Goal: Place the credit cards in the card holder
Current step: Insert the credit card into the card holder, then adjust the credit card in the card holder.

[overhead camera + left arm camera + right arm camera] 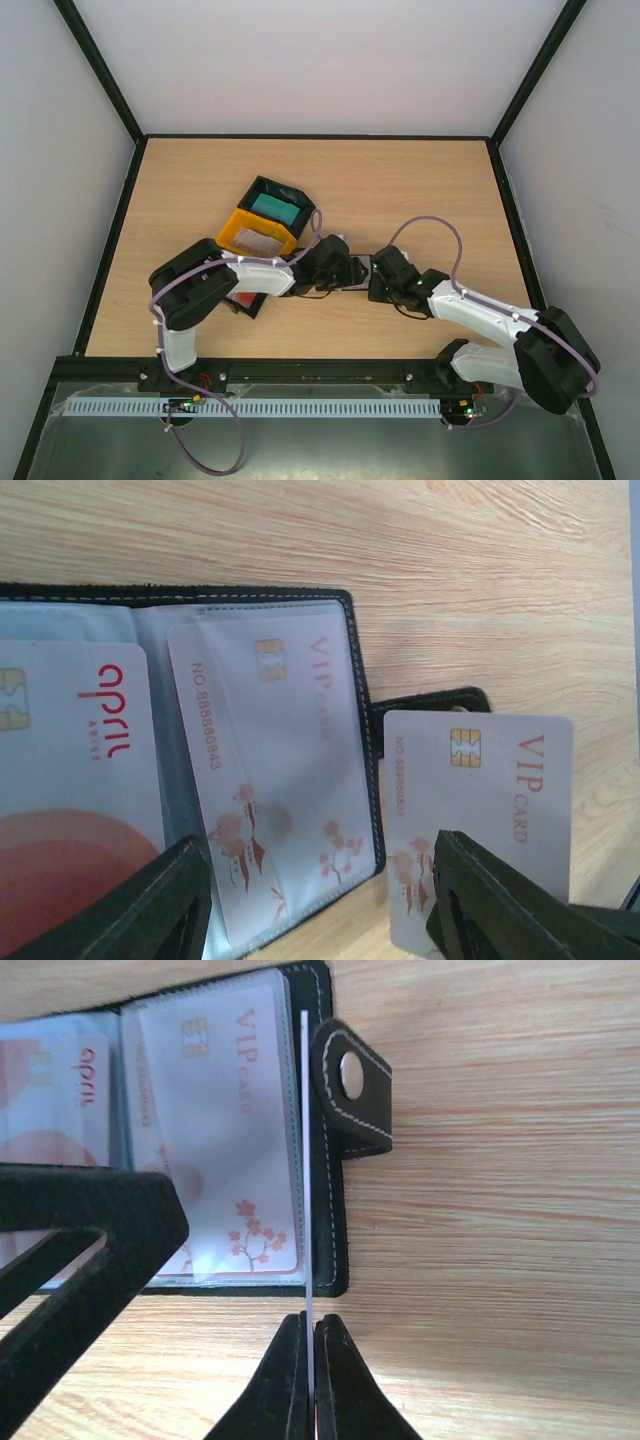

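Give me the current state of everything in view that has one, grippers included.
card holder: open, lying flat
snap strap: unfastened
april card: in a left sleeve
sleeved VIP card: inside the right clear sleeve
loose VIP card: outside the holder, over the strap
right gripper: shut on loose VIP card
left gripper: open, holding nothing
black tray: holds teal cards
yellow tray: holds pale cards

The table (450, 560) is pale wood-grain board with a smooth, faintly satin face. The card holder (337, 1210) looks like matt black leather edged in pale thread, its strap (365, 1110) carrying a shiny metal snap (351, 1075), and its inner sleeves (270, 810) are clear, glossy plastic film. The credit cards (490, 780) are smooth, glossy plastic with gold metallic chips, and the right gripper (311, 1350) has fingers (280, 1400) of matt black plastic.
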Available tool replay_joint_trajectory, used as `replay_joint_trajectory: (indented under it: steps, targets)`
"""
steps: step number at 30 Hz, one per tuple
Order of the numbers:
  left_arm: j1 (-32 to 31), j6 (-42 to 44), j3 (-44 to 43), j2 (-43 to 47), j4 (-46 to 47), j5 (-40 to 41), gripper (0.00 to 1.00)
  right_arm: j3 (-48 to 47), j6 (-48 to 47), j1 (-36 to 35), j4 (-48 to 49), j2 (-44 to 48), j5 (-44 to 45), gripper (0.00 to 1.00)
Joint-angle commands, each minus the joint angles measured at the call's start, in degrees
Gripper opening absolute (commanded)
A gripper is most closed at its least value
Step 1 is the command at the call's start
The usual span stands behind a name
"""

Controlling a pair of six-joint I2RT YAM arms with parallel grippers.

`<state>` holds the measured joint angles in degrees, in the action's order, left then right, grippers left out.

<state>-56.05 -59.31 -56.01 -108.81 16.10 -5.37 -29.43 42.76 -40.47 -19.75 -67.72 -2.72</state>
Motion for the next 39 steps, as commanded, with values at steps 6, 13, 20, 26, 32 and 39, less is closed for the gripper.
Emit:
replay_joint_trajectory:
  steps: [6, 13, 20, 26, 32, 39]
  targets:
    - [-0.38, 8.64, 1.09, 12.98, -9.72, 7.92, 0.69, -5.93, -2.44, 0.13, -3.63, 5.56, -3.14, 0.02]
    - [2.01, 7.63, 6.56, 18.11, -13.29, 9.46, 0.72, -5.29, -3.04, -0.03, 6.75, 2.30, -16.49, 0.02]
    - [3.72, 7.11, 12.39, 20.19, -10.06, 7.15, 0.55, -3.08, -1.16, -0.05, 13.27, -3.86, -20.09, 0.02]
    - [5.28, 6.84, 13.19, 18.10, -7.40, 3.95, 0.55, -2.85, -0.55, -0.07, 10.28, -5.19, -12.42, 0.02]
    - [6.57, 6.81, 13.31, 16.00, -3.69, 0.16, 0.46, -1.07, -0.25, -0.09, 12.55, -6.67, -13.87, 0.02]
    - [7.73, 6.63, 13.25, 13.81, -2.15, -1.59, 0.44, 0.30, 0.30, -0.13, 12.75, -8.28, -12.06, 0.02]
